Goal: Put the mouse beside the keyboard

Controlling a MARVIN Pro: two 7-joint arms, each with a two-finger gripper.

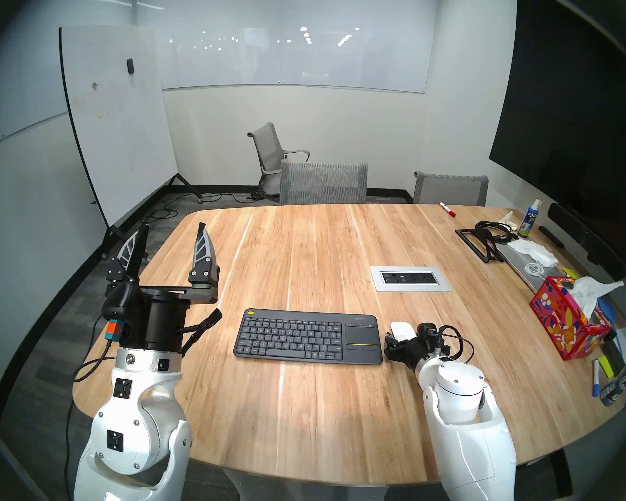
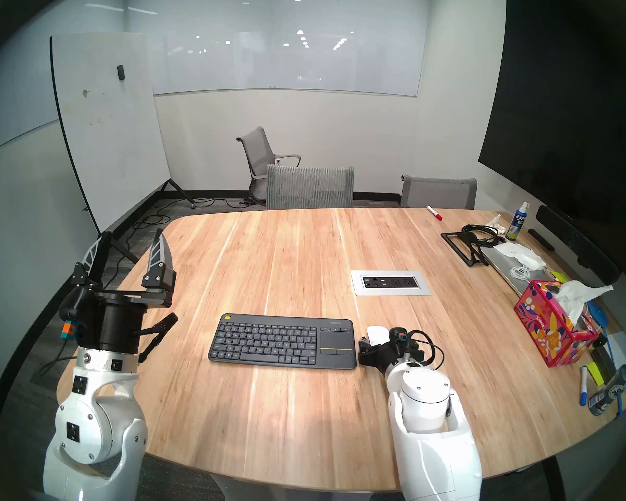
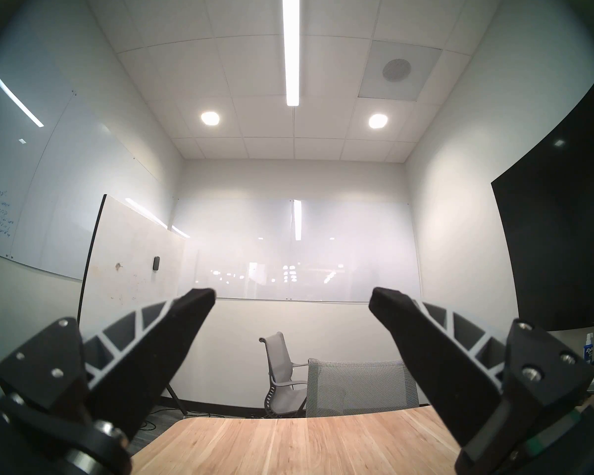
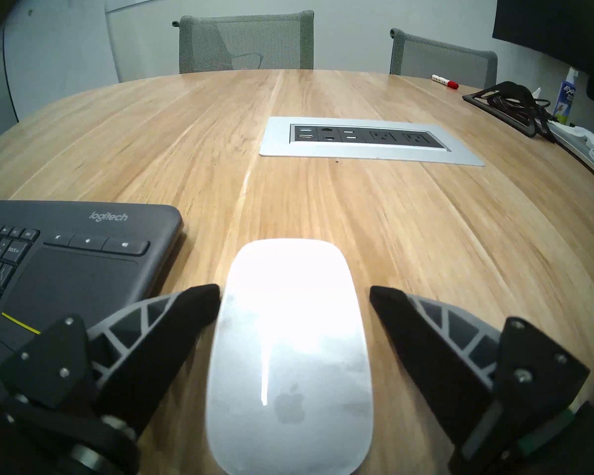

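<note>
The mouse (image 4: 290,347) lay flat on the table (image 4: 426,224) just beside the keyboard (image 4: 72,275), at its touchpad end. The right gripper (image 4: 294,297) stood spread around it, one finger (image 4: 199,303) maybe touching. Best move, I judged: draw straight back without nudging it. The left gripper (image 3: 292,297) hung spread, empty

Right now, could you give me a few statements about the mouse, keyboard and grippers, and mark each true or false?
1. The mouse lies on the table beside the keyboard's touchpad end. True.
2. The right gripper is clamped shut on the mouse. False: its jaws stand apart, a gap beside one finger.
3. The left gripper is open and empty. True.
4. The mouse sits on the keyboard. False: it rests on the wood beside it.
</note>
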